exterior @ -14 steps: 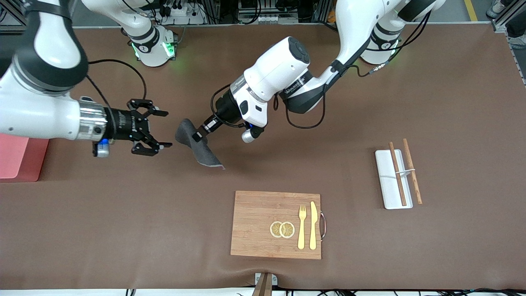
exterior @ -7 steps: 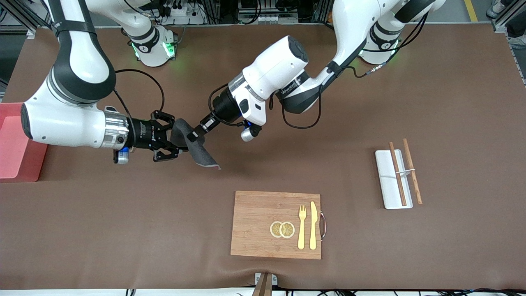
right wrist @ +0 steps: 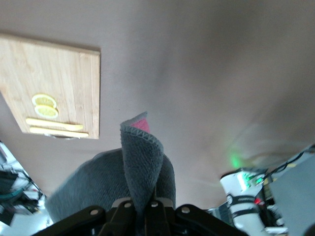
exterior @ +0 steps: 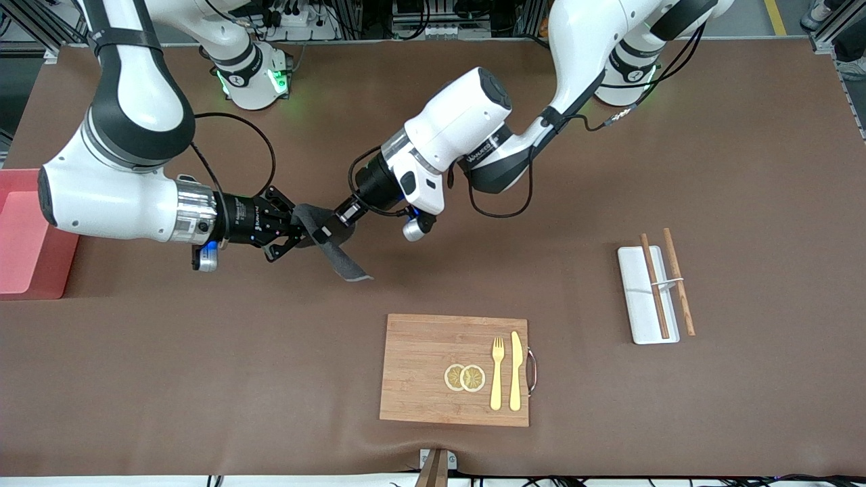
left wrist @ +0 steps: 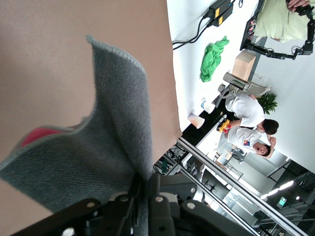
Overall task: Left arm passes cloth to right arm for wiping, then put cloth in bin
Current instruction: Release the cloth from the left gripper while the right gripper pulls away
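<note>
Limp charcoal-grey fabric cloth (exterior: 328, 238) held mid-air by both black grippers — right gripper (exterior: 295, 230) clamped at its 9 o'clock edge, left gripper (exterior: 336, 225) pinching at 2 o'clock; bare brown table (exterior: 203, 352) below.

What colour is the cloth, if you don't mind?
Dark charcoal grey cloth; the left wrist view shows it best.

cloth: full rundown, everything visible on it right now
The cloth is a small dark grey rag of woven-looking fabric with a stitched edge, limp and creased. It hangs in the air over bare table, between the bases and the cutting board. Both grippers are shut on it: the left gripper pinches one edge, the right gripper the other. A flap droops from the grip to a corner pointing toward the board. That corner does not touch the table.
</note>
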Available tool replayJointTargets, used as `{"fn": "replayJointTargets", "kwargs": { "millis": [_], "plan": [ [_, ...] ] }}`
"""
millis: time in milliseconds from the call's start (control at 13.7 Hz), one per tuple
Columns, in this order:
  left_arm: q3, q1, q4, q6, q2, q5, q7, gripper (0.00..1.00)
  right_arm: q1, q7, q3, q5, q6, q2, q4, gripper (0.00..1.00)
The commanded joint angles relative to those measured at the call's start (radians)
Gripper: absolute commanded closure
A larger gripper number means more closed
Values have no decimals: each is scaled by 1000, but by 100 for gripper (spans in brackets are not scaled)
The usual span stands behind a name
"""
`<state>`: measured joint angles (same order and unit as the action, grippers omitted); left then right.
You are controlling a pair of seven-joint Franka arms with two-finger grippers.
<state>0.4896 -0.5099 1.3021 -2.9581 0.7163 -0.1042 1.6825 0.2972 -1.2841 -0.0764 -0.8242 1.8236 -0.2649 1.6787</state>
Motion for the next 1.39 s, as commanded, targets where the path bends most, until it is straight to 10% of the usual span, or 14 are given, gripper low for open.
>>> {"fn": "replayJointTargets", "kwargs": {
  "millis": [0, 219, 730, 1313],
  "plan": [
    [-5, -6, -17, -1, 3, 24, -9, 14, 13, 104, -10, 3, 11, -29, -8, 100],
    [-12, 24, 2, 72, -27, 40, -9, 0, 100, 163, -8, 244, 124, -69, -5, 100],
    [-6, 214, -6, 555, -161, 137, -221, 0, 86, 521, -14, 270, 399, -305, 57, 100],
    [-11, 430, 3, 922, -296, 123, -687, 0, -467, 1645, -16, 546, 445, -387, 6, 100]
  ]
}}
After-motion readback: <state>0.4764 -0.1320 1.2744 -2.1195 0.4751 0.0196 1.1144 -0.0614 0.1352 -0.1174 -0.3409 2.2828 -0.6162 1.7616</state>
